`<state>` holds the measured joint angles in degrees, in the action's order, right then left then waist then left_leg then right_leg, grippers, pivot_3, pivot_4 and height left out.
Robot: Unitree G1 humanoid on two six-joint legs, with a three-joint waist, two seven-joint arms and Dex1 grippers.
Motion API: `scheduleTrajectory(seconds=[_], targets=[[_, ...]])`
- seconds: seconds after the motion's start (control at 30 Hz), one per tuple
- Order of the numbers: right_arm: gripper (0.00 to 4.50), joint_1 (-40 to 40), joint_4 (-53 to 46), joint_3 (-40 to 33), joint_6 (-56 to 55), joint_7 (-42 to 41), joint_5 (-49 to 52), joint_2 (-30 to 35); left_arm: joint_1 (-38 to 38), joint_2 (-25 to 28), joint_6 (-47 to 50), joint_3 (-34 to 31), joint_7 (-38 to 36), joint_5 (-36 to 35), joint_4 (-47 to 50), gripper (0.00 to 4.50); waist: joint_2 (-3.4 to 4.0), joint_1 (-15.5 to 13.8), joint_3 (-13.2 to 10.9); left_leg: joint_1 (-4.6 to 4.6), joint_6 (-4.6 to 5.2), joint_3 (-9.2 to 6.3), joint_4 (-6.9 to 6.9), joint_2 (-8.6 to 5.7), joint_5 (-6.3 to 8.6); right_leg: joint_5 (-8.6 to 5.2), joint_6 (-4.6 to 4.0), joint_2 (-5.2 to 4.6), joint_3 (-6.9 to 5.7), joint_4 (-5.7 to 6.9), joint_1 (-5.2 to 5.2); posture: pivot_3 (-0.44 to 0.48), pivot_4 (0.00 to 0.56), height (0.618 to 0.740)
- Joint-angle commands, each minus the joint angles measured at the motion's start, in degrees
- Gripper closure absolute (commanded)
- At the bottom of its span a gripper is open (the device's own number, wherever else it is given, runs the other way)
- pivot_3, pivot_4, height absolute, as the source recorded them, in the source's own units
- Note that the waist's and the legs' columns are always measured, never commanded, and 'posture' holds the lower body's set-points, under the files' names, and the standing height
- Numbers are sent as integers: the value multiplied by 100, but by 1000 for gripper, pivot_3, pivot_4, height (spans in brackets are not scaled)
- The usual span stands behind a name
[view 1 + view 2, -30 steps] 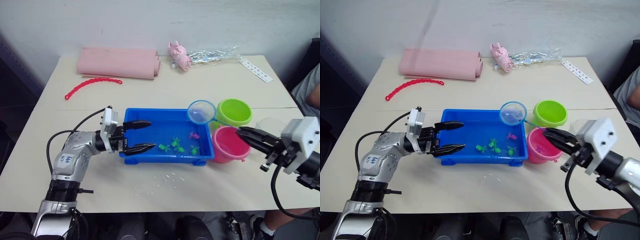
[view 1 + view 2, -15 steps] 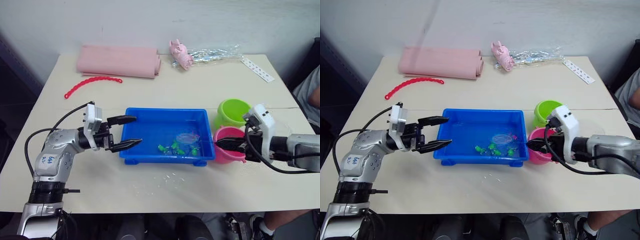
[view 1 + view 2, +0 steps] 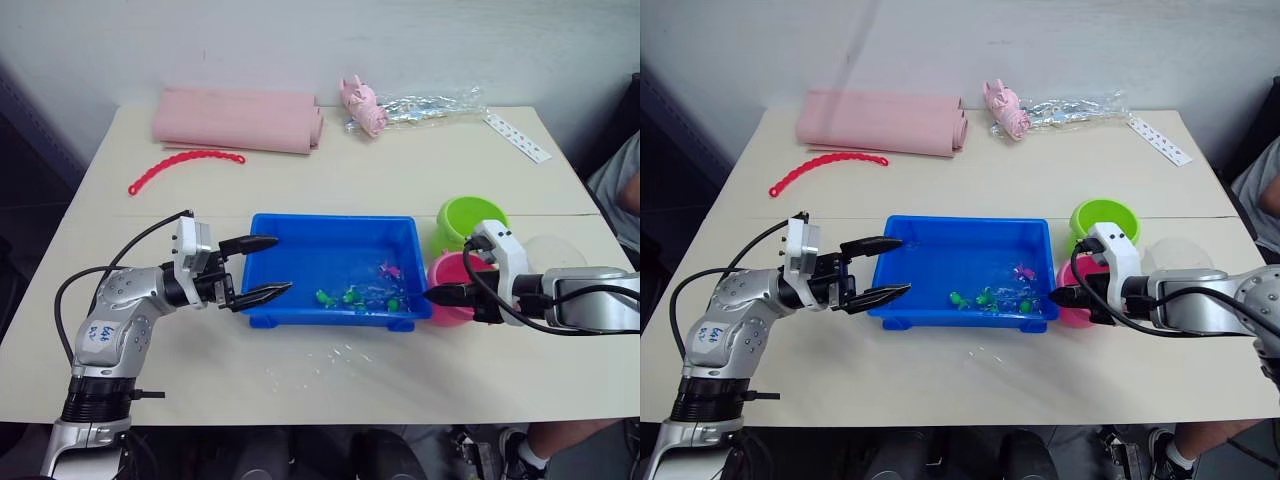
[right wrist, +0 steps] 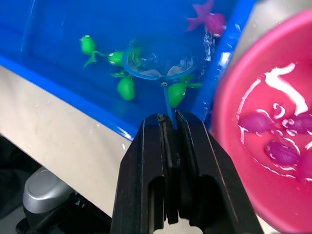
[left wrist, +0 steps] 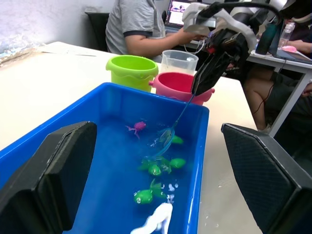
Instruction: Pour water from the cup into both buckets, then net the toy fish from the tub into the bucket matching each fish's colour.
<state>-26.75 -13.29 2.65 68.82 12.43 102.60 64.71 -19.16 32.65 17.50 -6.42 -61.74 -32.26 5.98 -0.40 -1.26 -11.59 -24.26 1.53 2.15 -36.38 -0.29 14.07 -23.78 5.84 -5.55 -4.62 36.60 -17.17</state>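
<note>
We see even, soft indoor light over the pale table, with only faint shadows under the blue tub. The head views are bright but slightly soft, the corners darker. In the left wrist view the nearby black fingers are blurred and the background is hazy. In the right wrist view, white glare streaks the water in the pink bucket.

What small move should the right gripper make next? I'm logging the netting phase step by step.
Probably slide the net under a green fish and lift. The right gripper is shut on its handle with the ring dipped in the blue tub among green fish, and the green bucket looks fishless.
</note>
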Motion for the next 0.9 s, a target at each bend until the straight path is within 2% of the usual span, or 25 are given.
scheduleTrajectory(seconds=[0.03, 0.23, 0.3, 0.4, 0.63, 0.9], targets=[[4500, -70, -117, -145, -138, 322, -152, -87, 56, 23, -15, -43, 53, -51, 186, 23, 0, 7, 0, 0, 0, 1, 0, 0, 0, 0, 0, 0, 2, 2, -2, 0, 150, 740], [4500, 173, -342, -405, -532, 711, -768, -478, 152, -60, 54, 58, 247, -44, 369, 23, -1, 0, 1, -1, -1, 6, -1, 0, 0, 0, 0, -1, 9, 13, -10, 0, 150, 740], [4500, 330, -721, -400, -812, 501, -1601, -635, 174, -60, 90, 35, 320, -62, 384, 23, -2, -19, 1, -4, 0, 6, -2, -1, -1, 0, 0, -3, 9, 16, -13, 0, 150, 740], [4500, 634, -1215, -332, -1270, -66, -2711, -821, 192, -86, 102, -3, 429, -59, 383, 23, -1, -26, 1, -9, 1, 5, -1, -2, -3, 0, 0, -4, 10, 19, -18, 0, 150, 740], [4500, 1251, -1862, -183, -2174, -1536, -4358, -947, 170, -107, 85, 52, 426, -67, 330, 23, -1, -6, 1, -9, -5, 6, 5, -3, -7, 0, 0, -2, 13, 23, -24, 0, 150, 740], [4500, 2031, -2339, -632, -2855, -2633, -5334, -889, 121, -94, 23, 66, 261, -56, 135, 23, -1, -3, 1, -4, -9, 6, 12, -2, -12, 0, 0, -2, 14, 25, -26, 0, 150, 740]])
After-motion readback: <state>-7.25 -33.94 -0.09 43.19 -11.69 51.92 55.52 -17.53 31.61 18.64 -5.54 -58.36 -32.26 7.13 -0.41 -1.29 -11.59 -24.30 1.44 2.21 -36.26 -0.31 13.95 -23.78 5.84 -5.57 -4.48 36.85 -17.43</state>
